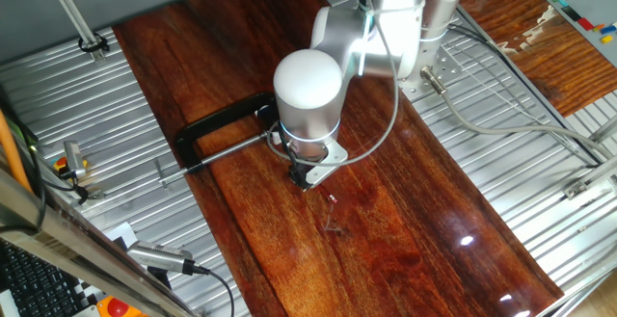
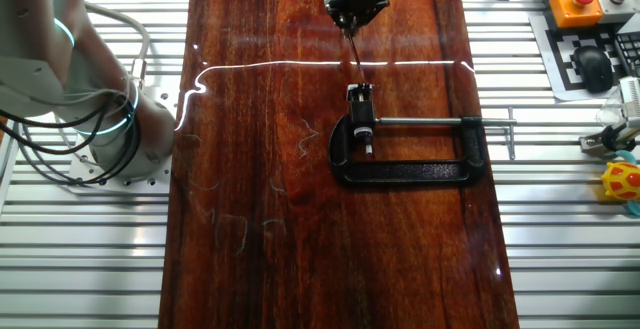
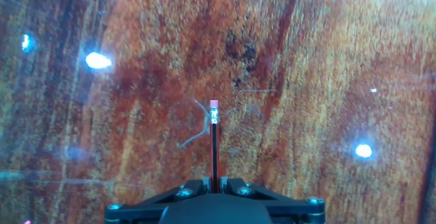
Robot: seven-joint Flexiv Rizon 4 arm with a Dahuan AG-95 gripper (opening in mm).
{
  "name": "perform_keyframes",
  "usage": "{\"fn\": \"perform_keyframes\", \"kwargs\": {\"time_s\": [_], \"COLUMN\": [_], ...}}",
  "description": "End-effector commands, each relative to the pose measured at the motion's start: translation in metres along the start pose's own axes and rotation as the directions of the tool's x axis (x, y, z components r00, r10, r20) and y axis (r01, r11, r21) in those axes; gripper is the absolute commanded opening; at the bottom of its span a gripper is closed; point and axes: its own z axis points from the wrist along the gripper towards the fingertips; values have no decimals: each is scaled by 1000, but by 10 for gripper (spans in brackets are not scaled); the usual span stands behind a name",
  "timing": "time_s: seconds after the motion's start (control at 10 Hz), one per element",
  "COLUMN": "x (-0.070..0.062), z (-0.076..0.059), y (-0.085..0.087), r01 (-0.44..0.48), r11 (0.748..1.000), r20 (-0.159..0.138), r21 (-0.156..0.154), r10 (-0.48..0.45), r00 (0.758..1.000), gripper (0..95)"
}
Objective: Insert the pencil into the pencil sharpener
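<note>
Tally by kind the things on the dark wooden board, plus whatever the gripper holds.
Thin dark pencil with pink eraser, in the gripper: 1
Black C-shaped clamp: 1
Tiny white pencil sharpener in the clamp: 1
Total: 3

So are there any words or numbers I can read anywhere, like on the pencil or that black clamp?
No text can be read in any view.
The pencil: no lettering shows.
The black clamp: no lettering visible.
The pencil sharpener: too small to show any mark.
The black-and-white patterned sheet at the table's edge: square marker patterns only, no readable words.
The sheet with coloured blocks: too blurred to read.
</note>
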Motion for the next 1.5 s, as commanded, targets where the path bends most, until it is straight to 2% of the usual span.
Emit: {"fn": "perform_keyframes", "kwargs": {"time_s": [0.1, 1.5], "x": [2, 18], "z": [1, 0], "y": [0, 6], "r01": [2, 16], "r11": [1000, 1000], "r20": [0, -5], "r21": [0, 1], "r10": [-2, -16], "r00": [1000, 1000], "gripper": [0, 0]}}
